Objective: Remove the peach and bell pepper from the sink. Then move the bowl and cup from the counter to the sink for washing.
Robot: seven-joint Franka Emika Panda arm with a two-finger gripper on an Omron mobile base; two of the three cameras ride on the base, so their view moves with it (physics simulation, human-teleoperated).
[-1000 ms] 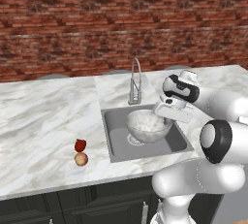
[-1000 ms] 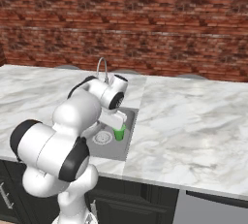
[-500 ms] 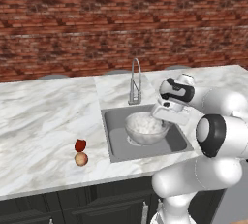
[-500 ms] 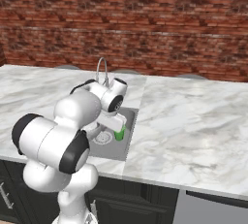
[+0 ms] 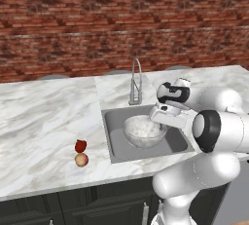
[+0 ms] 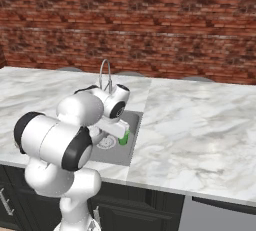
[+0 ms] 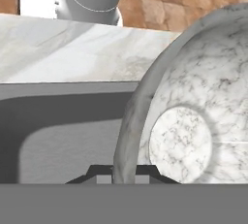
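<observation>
The silvery bowl (image 5: 142,130) with its mottled whitish inside sits low in the sink (image 5: 113,141). My gripper (image 5: 157,121) is shut on its right rim. In the hand view that rim runs down between my gripper's tips (image 7: 123,172), and the bowl (image 7: 193,121) looms on the right. The green cup (image 6: 123,138) shows in the sink (image 6: 132,124) just below my gripper (image 6: 118,133); whether it stands on the floor I cannot tell. The dark red bell pepper (image 5: 80,145) and the peach (image 5: 81,159) lie close together on the counter (image 5: 44,117), left of the sink.
The arched chrome faucet (image 5: 136,81) rises behind the sink, close to my hand. A red brick wall backs the counter. Wide marble stretches right of the sink (image 6: 200,125). Dark cabinets run below the front edge.
My hand has sunk a little into the sink with the bowl in its grip. The cup, peach and bell pepper have stayed where they were.
</observation>
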